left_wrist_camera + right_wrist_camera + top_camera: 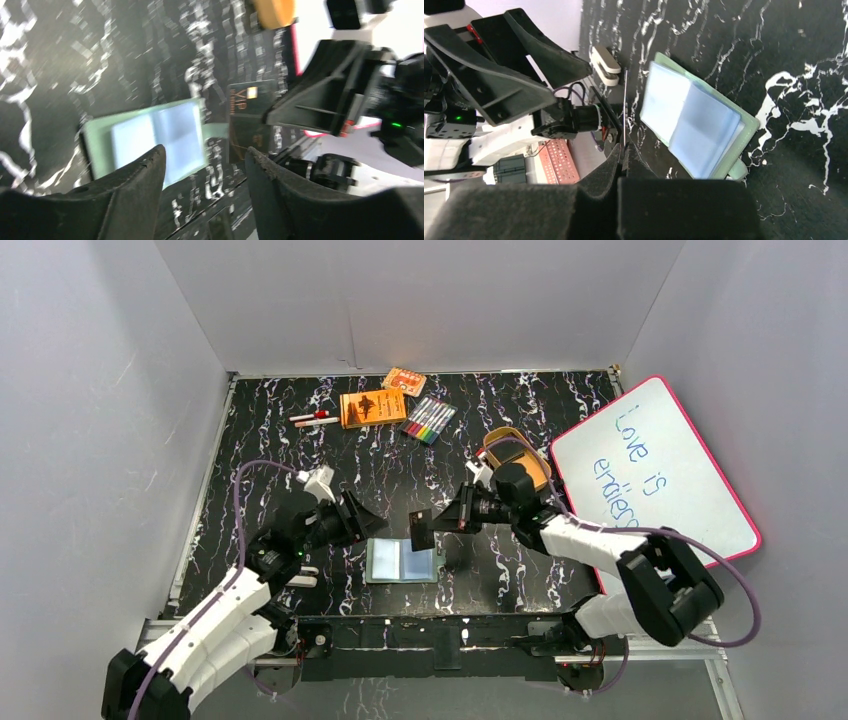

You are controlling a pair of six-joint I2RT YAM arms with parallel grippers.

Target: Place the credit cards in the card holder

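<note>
The sage-green card holder (400,561) lies open on the black marbled table, its pale blue sleeves facing up (150,132) (694,125). A dark credit card (421,530) (247,117) hangs upright just above the holder's right end. My right gripper (440,522) (623,149) is shut on it. In the right wrist view the card shows only as a thin edge (625,110). My left gripper (372,522) (205,151) hovers over the holder's left side. It is open, with nothing between its fingers, and faces the card.
A tan oval tray (515,455) sits behind the right arm, next to a pink-rimmed whiteboard (655,475) at the right. Two orange boxes (372,407), a marker pack (428,419) and pens (313,419) lie at the back. White walls close in the sides.
</note>
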